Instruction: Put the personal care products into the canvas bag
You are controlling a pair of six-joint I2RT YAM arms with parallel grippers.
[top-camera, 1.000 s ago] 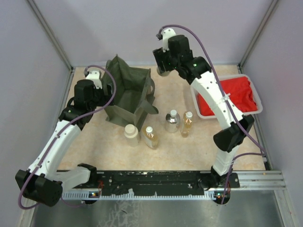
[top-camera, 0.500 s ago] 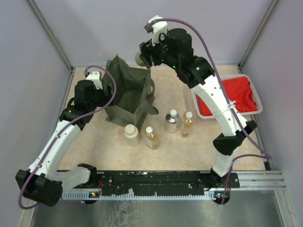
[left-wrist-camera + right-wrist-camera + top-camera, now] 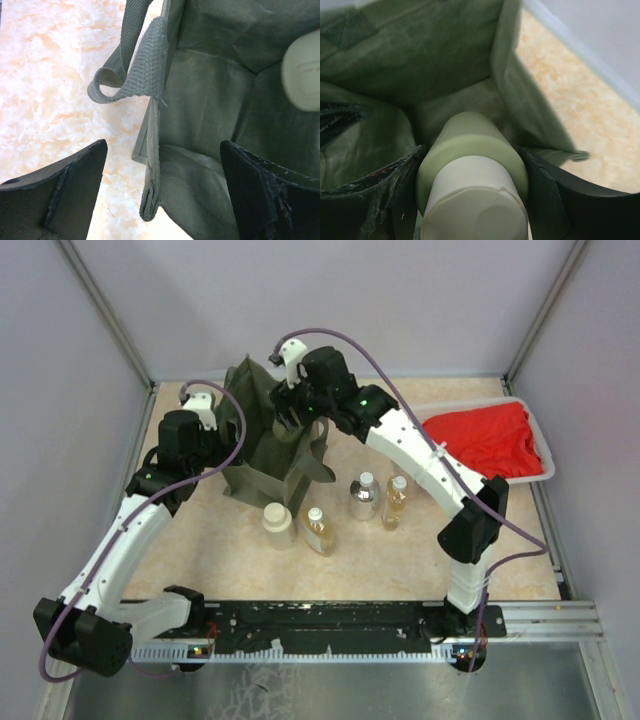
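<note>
Beige marbled table (image 3: 400, 560), pale walls (image 3: 300, 300) round it. Far left: the left gripper (image 3: 164, 165) sits at the left rim of the canvas bag (image 3: 262, 455), fingers spread wide apart w/ the bag's wall edge running btw them and nothing pinched. No change there vs 1 s ago. The bag stands upright, mouth open, and a handle loop (image 3: 127, 75) flops outward on its left side.

The right gripper (image 3: 472, 165) is now down in the bag's mouth, clamped on the held bottle (image 3: 470, 200). This bottle has a pale beige body and cream cap, w/ the cap end toward the wrist cam and the bottom end pointing into the bag. It also shows as a pale blur at the right of the left wrist view, inside the bag walls. Can't tell if it touches the bag floor. 1 s ago this gripper was up by the far wall, right of the bag. 0.5 s ago it was above the bag's far right corner. Since then it has swung left and dropped in.

Near side of the bag, four bottles stand upright, unmoved: beige bottle (image 3: 277, 523) just beside the bag's near corner, then near amber bottle (image 3: 319, 530), silvery bottle (image 3: 364, 496), right amber bottle (image 3: 396, 502). Far right: white tray (image 3: 545, 445) w/ red cloth (image 3: 485, 438), more exposed now that the right arm (image 3: 430, 455) reaches lower and further left.
</note>
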